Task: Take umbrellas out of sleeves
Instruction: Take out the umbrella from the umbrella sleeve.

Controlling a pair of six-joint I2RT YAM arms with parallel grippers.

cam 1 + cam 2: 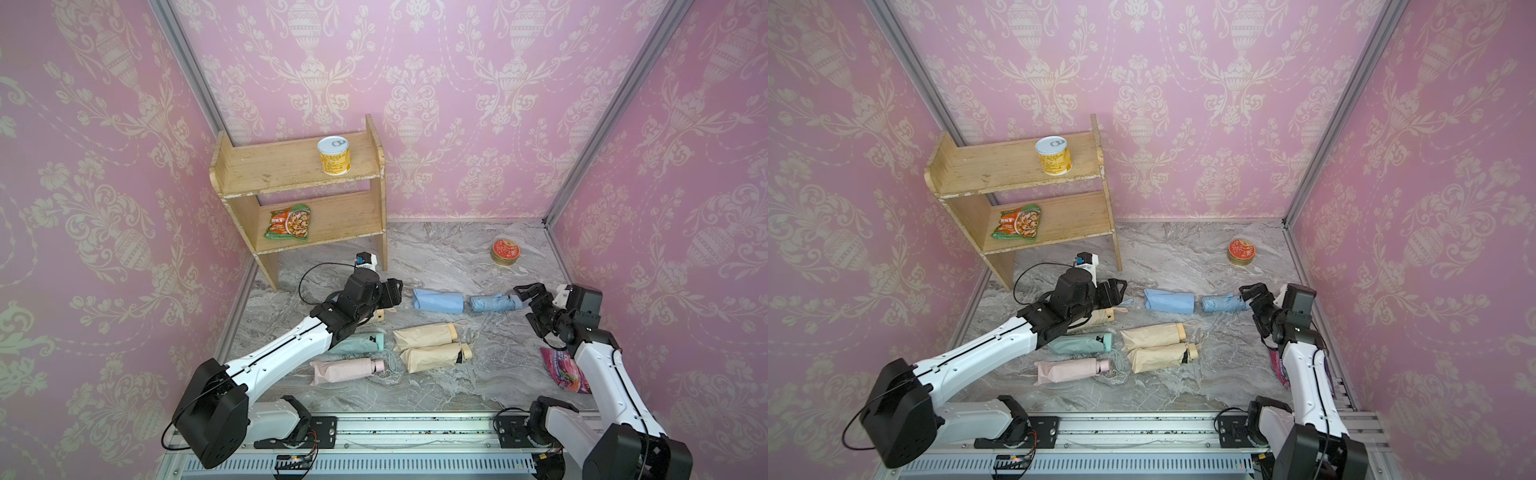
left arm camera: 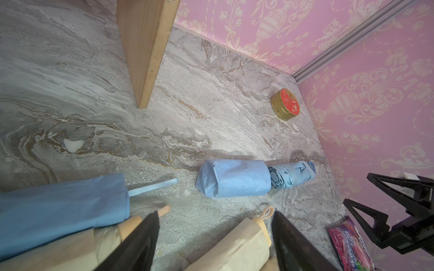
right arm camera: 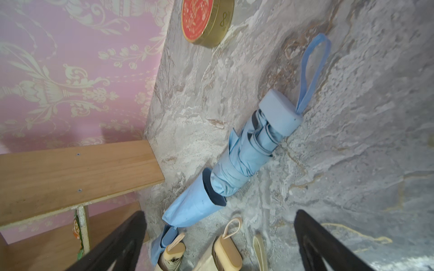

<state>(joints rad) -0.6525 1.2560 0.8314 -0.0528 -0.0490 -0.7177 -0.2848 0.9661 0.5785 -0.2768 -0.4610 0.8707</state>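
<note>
A light blue umbrella [image 1: 494,302] lies on the marble floor, pulled nearly clear of its light blue sleeve [image 1: 438,301]. In the right wrist view the umbrella's [image 3: 244,154] tip sits at the sleeve's [image 3: 190,206] mouth. My right gripper [image 1: 524,305] stands open just past its handle end, holding nothing. My left gripper [image 1: 398,296] is open too, left of the sleeve and apart from it. Three beige umbrellas [image 1: 424,334], a mint one [image 1: 357,343] and a pink one [image 1: 340,370] lie in their sleeves. Another blue sleeve [image 2: 58,206] lies under my left arm.
A wooden shelf [image 1: 299,166] stands at the back left with a yellow can [image 1: 333,154] on top and a snack packet [image 1: 289,222] below. A red tin [image 1: 505,250] sits at the back right. A pink packet [image 1: 565,370] lies under my right arm. Walls close three sides.
</note>
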